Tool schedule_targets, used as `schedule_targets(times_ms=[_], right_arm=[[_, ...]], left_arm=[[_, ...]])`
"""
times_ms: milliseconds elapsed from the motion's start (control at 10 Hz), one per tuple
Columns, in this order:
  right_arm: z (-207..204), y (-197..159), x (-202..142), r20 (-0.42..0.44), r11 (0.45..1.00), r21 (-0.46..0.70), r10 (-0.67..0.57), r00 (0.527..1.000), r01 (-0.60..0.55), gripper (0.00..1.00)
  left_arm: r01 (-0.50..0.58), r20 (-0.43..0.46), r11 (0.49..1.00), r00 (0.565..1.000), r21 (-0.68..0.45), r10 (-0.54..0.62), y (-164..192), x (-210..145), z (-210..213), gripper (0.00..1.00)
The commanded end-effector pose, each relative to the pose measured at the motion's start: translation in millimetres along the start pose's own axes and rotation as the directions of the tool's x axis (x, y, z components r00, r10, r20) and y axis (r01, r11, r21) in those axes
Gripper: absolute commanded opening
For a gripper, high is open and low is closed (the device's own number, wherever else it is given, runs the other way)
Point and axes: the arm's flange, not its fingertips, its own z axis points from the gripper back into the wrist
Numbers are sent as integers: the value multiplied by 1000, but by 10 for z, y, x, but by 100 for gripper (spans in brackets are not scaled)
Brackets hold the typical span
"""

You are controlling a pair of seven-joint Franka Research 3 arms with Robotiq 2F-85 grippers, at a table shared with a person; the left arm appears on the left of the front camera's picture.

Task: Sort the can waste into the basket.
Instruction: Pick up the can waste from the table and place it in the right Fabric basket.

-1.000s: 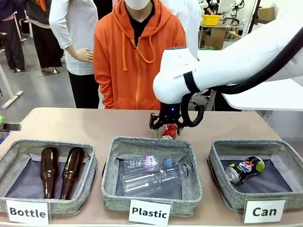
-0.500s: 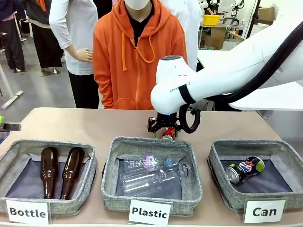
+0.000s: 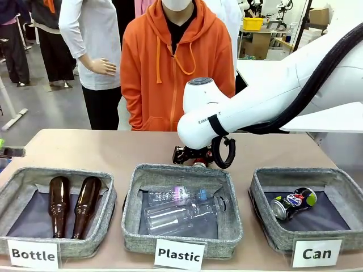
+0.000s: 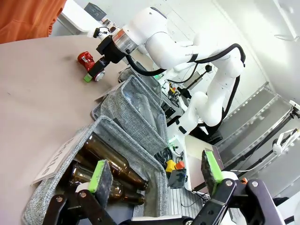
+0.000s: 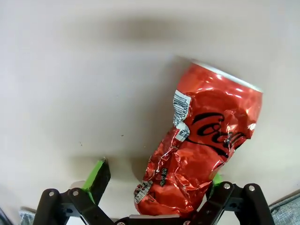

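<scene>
So the right claw (image 5: pixel 154 187) is sitting wide open down on the bare tabletop (image 5: pixel 70 70), straddling the crushed red Coke can (image 5: pixel 201 154) without pinching it, plenty of room beyond. Just behind it, nearer the camera, the Plastic basket (image 3: pixel 181 249) is holding clear bottles (image 3: pixel 181 212). Off to its side, the Can basket (image 3: pixel 264 226) is holding the black Pepsi can (image 3: pixel 292 203). The left claw (image 4: pixel 157 180) is hanging open and empty over the brown glass bottles (image 4: pixel 110 164).

White arm (image 3: pixel 255 105); black cable (image 3: pixel 317 79)

White cards (image 3: pixel 179 254) reading "Bottle", "Plastic", "Can"; Pepsi logo on black can (image 3: pixel 292 202).
</scene>
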Motion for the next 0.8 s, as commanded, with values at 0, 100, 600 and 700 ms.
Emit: schedule_targets(times_ms=[0,100,600,700], right_arm=[[-16,-74,13,33,999,-33,-39,999,40,100],[-44,-53,10,21,998,-25,-50,999,50,100],[-68,9,52,5,998,-31,-63,998,63,0],[-70,13,47,4,997,-32,-66,998,66,0]], left_arm=[[7,15,1000,1000,0,-7,-36,6,-15,100],[7,15,1000,1000,0,-7,-36,6,-15,100],[7,15,1000,1000,0,-7,-36,6,-15,100],[7,15,1000,1000,0,-7,-36,6,-15,100]])
